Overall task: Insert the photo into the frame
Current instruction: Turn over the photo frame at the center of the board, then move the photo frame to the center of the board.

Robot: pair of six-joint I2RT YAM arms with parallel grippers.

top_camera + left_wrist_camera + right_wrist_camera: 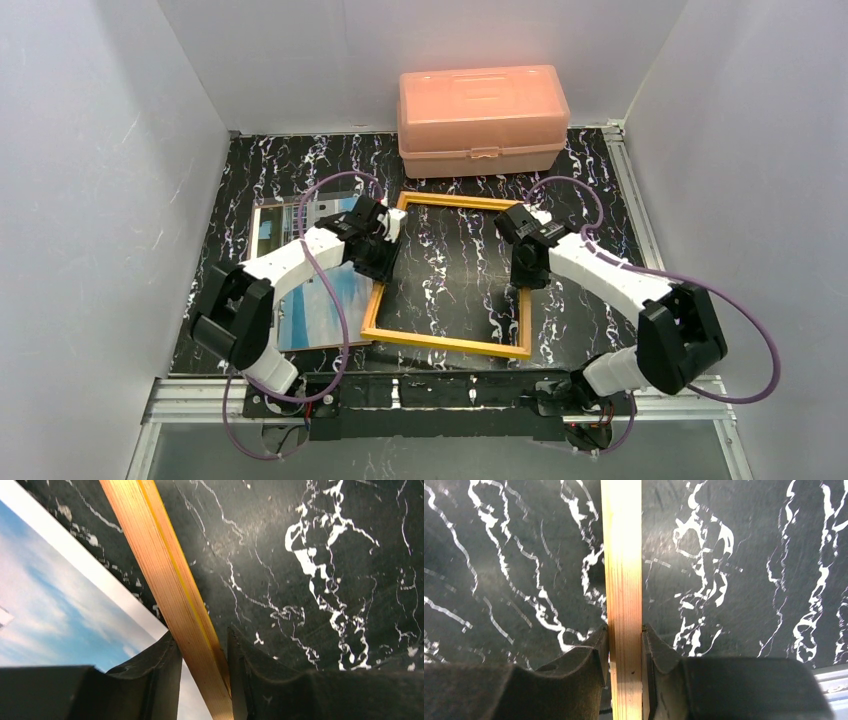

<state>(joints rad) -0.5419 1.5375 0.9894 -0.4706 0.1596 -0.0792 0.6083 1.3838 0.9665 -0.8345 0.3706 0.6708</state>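
Left fingers (165, 672) narrowly parted, pinching the frame (447, 343) on its left rail. Right fingers (591, 667) clamp the right rail. The photo (322, 312) lies flat on the bench (450, 270), centre-left, beside the frame.

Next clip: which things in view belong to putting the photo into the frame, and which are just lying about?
Part of the job:
- frame, its side rails gripped by the left gripper and right gripper
- photo, lying flat to the frame's left

Lying about:
- salmon-pink box, closed, behind the frame
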